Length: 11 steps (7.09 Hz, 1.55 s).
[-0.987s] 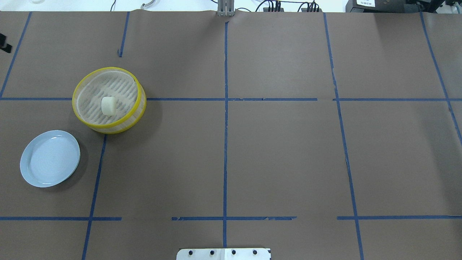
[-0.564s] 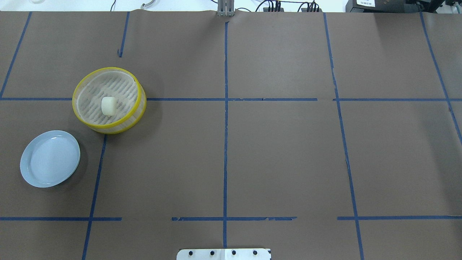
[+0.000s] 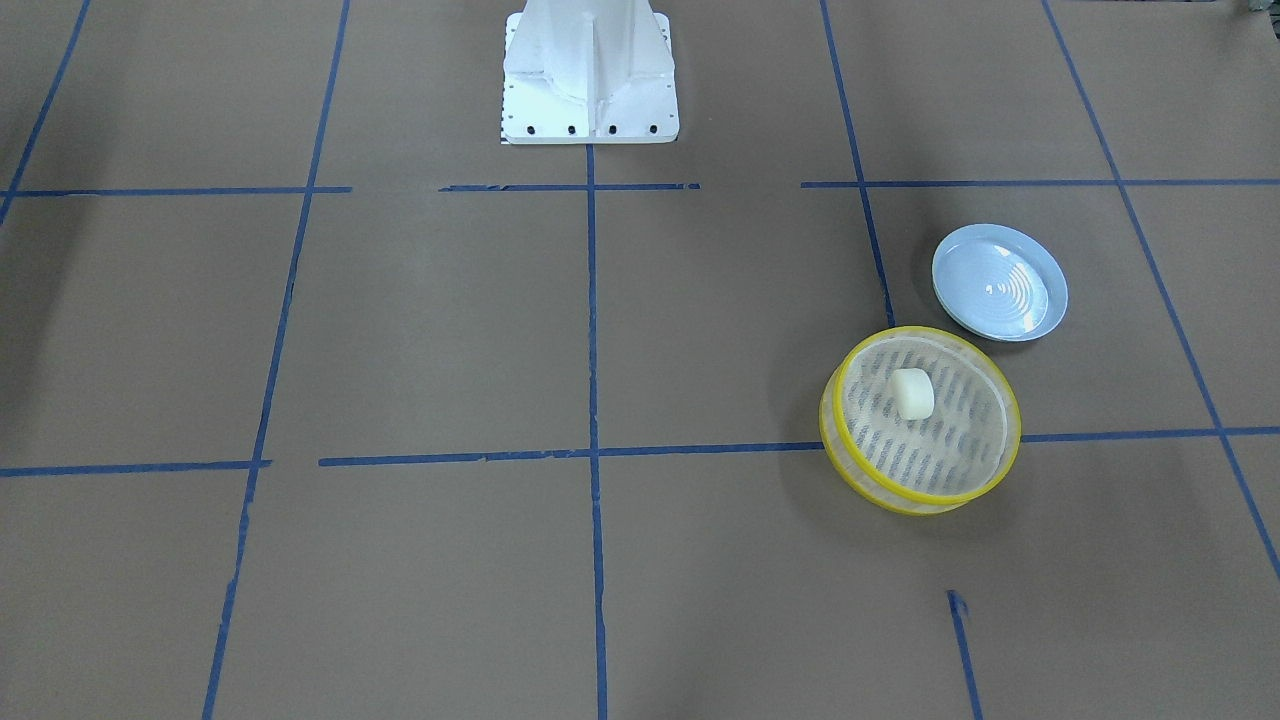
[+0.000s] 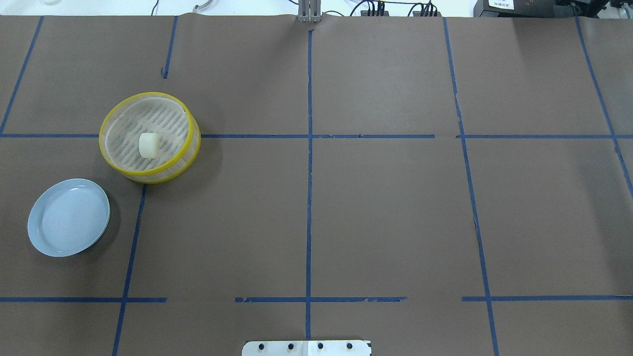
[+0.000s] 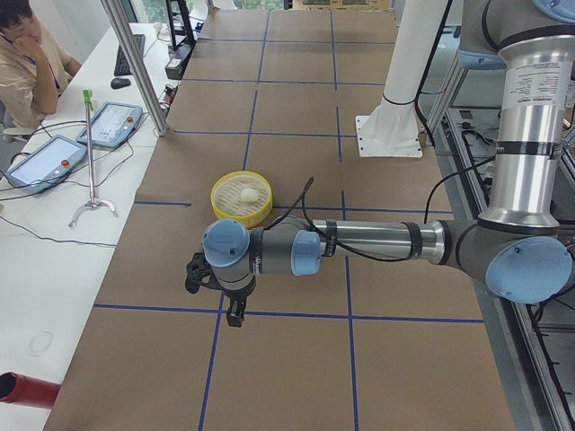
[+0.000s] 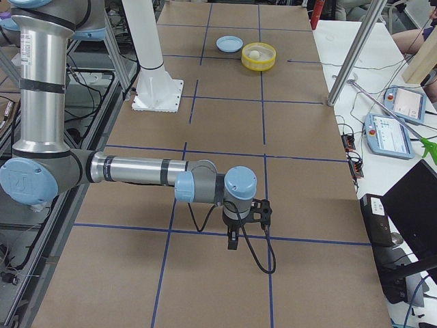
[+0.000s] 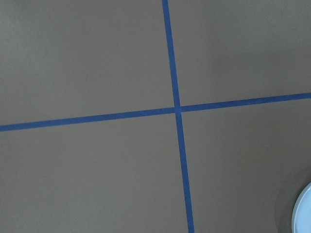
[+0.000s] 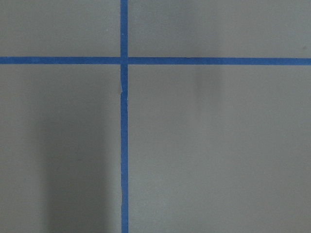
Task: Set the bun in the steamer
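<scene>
The cream-white bun (image 4: 148,145) lies inside the steamer (image 4: 102,141), a round basket with yellow rims, at the table's left. Both also show in the front-facing view, bun (image 3: 912,393) in steamer (image 3: 900,497), in the left view (image 5: 249,194) and far off in the right view (image 6: 254,53). My left gripper (image 5: 232,314) hangs over bare table, nearer the camera than the steamer; I cannot tell whether it is open. My right gripper (image 6: 232,242) hangs over the table's far right end, away from the steamer; I cannot tell its state either.
A pale blue plate (image 4: 68,217) lies empty beside the steamer, also in the front-facing view (image 3: 1000,282); its edge shows in the left wrist view (image 7: 306,213). A white stand is at the middle of the table's edge. Blue tape lines cross the brown table cover.
A dark part at the overhead view's left edge one second ago has gone out of view. The bun, steamer and plate have not moved.
</scene>
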Tool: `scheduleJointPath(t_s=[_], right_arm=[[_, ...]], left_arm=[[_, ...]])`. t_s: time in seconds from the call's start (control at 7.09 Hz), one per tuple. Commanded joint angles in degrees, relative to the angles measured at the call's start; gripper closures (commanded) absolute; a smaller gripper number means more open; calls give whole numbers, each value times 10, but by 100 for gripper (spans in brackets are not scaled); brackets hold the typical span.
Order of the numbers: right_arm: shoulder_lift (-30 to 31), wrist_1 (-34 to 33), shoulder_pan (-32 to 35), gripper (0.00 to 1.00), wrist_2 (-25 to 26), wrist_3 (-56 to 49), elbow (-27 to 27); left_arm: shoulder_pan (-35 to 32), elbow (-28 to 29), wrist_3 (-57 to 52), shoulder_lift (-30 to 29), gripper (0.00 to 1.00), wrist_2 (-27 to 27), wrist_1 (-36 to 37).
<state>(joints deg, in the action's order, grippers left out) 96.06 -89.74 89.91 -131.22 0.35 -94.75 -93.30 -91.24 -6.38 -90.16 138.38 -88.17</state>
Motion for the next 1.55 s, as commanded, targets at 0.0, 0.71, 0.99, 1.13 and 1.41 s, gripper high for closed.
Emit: scheduleJointPath(t_s=[0.0,0.71,0.99,1.13,1.41], right_arm=[[0,0,0,0,0,0,0],[0,0,0,0,0,0,0],[0,0,0,0,0,0,0],[0,0,0,0,0,0,0],[0,0,0,0,0,0,0]], left_arm=[[0,-7,3,37,0,29,-8],[-2,-75,20,44,0,-37,60],[-2,-67,13,39,0,-37,76],[-2,-65,11,40,0,-37,47],[-2,-62,12,39,0,-35,45]])
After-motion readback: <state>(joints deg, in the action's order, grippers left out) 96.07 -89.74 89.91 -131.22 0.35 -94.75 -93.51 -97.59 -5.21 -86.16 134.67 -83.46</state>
